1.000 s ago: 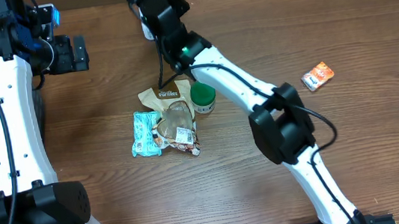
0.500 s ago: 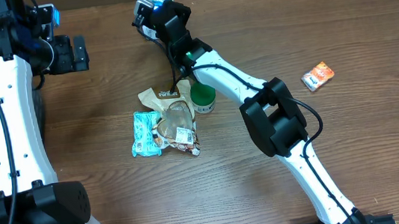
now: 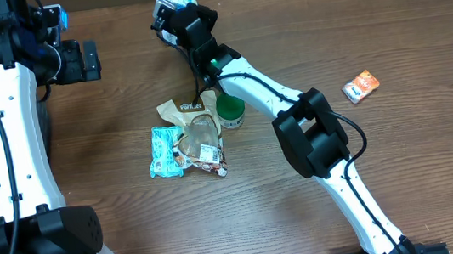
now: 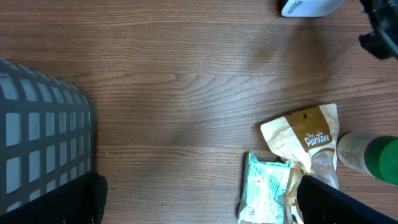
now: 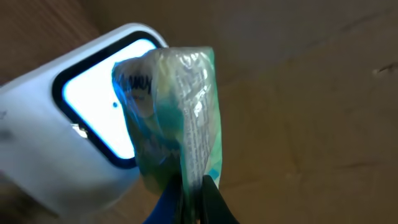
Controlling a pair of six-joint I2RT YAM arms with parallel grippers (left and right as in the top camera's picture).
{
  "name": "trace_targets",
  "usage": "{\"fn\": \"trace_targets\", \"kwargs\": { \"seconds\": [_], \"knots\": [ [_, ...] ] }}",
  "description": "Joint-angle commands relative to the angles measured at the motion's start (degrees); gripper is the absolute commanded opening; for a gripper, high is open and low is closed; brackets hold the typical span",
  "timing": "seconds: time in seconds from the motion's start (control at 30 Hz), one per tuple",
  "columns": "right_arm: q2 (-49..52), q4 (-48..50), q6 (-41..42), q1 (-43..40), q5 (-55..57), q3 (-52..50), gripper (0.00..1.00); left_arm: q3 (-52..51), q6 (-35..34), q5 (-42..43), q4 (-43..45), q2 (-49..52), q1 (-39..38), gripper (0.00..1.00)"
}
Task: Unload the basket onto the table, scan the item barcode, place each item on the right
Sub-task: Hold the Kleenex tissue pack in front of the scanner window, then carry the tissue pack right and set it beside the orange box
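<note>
Two arms are sharing the table (image 3: pixel 404 184) with one scanner (image 5: pixel 68 155), one basket (image 4: pixel 37 137) and six items. One item, the held pack (image 5: pixel 177 118), is being held over the scanner's lit window. Four are lying in a cluster on the robot's side of the scanner: a pouch (image 3: pixel 183 108), a bottle (image 3: pixel 230 109), a teal pack (image 3: pixel 165 151) and a clear bag (image 3: pixel 203 142). An orange pack (image 3: pixel 360 86) is lying alone, well to the right of the scanner.

Since a second ago the right arm has been moving lower, keeping its wrist close to the scanner. The left arm has not been moving.

The right gripper (image 5: pixel 193 199) is pinching the held pack's lower edge with its jaws closed tight. The left gripper (image 3: pixel 89 61) is hovering left of the scanner, jaws spread wide and holding nothing.
</note>
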Motion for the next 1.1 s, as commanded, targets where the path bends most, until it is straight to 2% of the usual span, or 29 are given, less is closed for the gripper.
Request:
{"fn": "trace_targets", "kwargs": {
  "seconds": [0.0,0.13,0.23,0.33,0.43,0.6,0.7,0.9,1.07],
  "knots": [
    [-10.1,-5.25,13.03,0.15,-2.6,1.18,0.04,0.52,1.14,-0.24,0.09,0.46,-0.02,1.0],
    [-18.34,-17.84,26.51,-0.52,-7.87,1.2,0.04,0.52,1.14,-0.24,0.09,0.46,-0.02,1.0],
    [-27.63,-33.44,43.34,-2.43,-18.84,1.2,0.04,0.52,1.14,-0.24,0.09,0.46,-0.02,1.0],
    [-33.42,-44.65,53.64,-4.72,-25.97,1.2,0.04,0.52,1.14,-0.22,0.09,0.46,-0.02,1.0],
    [-37.48,-56.65,60.35,-7.52,-27.36,1.2,0.04,0.52,1.14,-0.24,0.09,0.46,-0.02,1.0],
    [-39.36,-72.98,66.93,-12.74,-27.34,1.18,0.04,0.52,1.14,-0.22,0.09,0.46,-0.02,0.99],
    [-38.77,-78.42,69.79,-15.85,-27.34,-0.07,0.04,0.52,1.14,-0.24,0.09,0.46,-0.02,1.0],
    [-38.62,-80.13,72.15,-21.88,-28.98,-7.21,0.04,0.52,1.14,-0.24,0.09,0.46,-0.02,0.99],
    [-38.62,-77.77,72.85,-26.47,-30.71,-15.3,0.04,0.52,1.14,-0.24,0.09,0.46,-0.02,0.99]
  ]
}}
